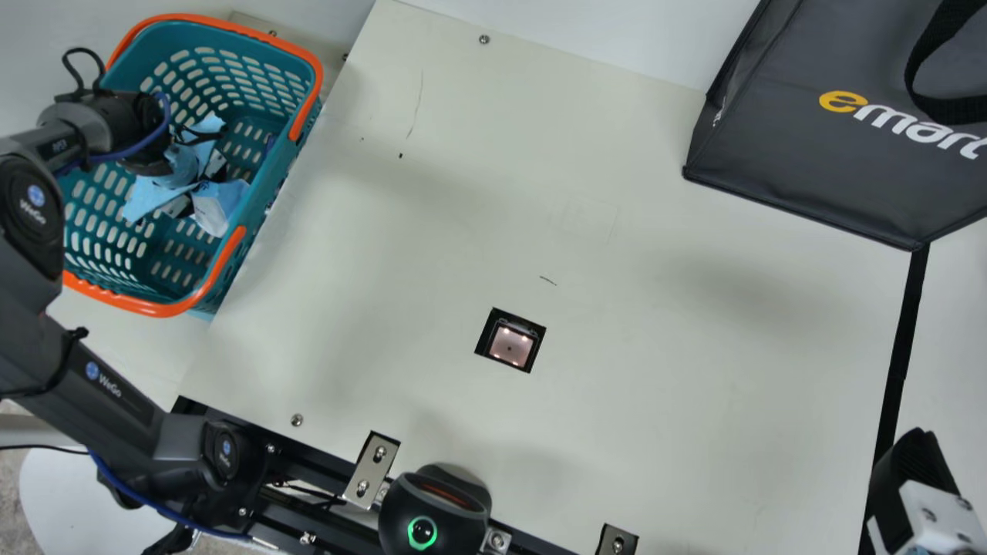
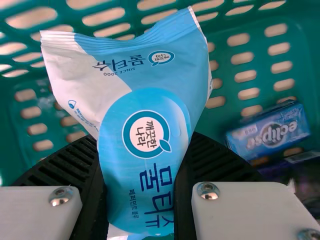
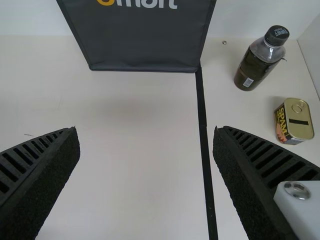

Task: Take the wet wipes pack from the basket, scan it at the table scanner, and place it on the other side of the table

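Inside the green basket [image 1: 158, 310], at the left edge of the table [image 1: 694, 370], the left gripper [image 1: 146, 162] has the wet wipes pack [image 2: 145, 125] between its two ribbed fingers [image 2: 65, 167]. They press in on either side of the blue and white wrapper, which narrows where they meet it (a rather snug squeeze, by the look of it). The top end of the pack fans out past the fingers, against the slotted walls. Near the pack is a small blue box [image 2: 270, 132], with a dark purple packet [image 2: 305, 172] just beside it.

Over at the right side of the main view is the right gripper [image 1: 917, 478]; in the right wrist view its fingers stand wide apart, with bare table between them.

The scanner [image 1: 511, 344] sits in a square cutout in the tabletop, well apart from both grippers, its small lights glowing. A dark grey bag [image 1: 810, 154] rests at the table's far right. From its lower corner runs a black strip [image 3: 204, 125], and on the strip's other side are a bottle [image 3: 260, 60] with a dark cap and a can [image 3: 295, 122], near each other but apart.
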Available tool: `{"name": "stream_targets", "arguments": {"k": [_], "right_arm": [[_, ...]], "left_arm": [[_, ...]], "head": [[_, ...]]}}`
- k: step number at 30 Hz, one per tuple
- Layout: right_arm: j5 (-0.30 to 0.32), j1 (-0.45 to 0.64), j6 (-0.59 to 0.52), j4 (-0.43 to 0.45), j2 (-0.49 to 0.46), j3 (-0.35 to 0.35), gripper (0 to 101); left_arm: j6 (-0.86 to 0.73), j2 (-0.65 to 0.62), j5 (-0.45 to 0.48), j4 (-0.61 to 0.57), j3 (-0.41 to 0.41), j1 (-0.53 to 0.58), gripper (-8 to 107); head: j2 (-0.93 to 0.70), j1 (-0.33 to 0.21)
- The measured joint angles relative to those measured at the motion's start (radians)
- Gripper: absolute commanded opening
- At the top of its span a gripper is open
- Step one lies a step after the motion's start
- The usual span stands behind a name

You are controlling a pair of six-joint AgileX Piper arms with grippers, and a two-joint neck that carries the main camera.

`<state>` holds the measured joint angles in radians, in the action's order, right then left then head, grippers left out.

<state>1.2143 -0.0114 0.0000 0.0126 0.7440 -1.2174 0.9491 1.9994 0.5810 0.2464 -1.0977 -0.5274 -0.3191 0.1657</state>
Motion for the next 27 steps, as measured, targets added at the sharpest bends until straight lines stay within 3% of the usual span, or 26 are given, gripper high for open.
{"name": "stream_targets", "arguments": {"k": [13, 27], "right_arm": [[0.0, 0.0, 0.0, 0.0, 0.0, 0.0, 95], [0.0, 0.0, 0.0, 0.0, 0.0, 0.0, 95]], "left_arm": [[-0.101, -0.074, 0.05, -0.015, -0.008, -0.006, -8], [-0.558, -0.217, 0.221, -0.255, -0.101, -0.036, -8]], "head": [[0.0, -0.002], [0.0, 0.0]]}}
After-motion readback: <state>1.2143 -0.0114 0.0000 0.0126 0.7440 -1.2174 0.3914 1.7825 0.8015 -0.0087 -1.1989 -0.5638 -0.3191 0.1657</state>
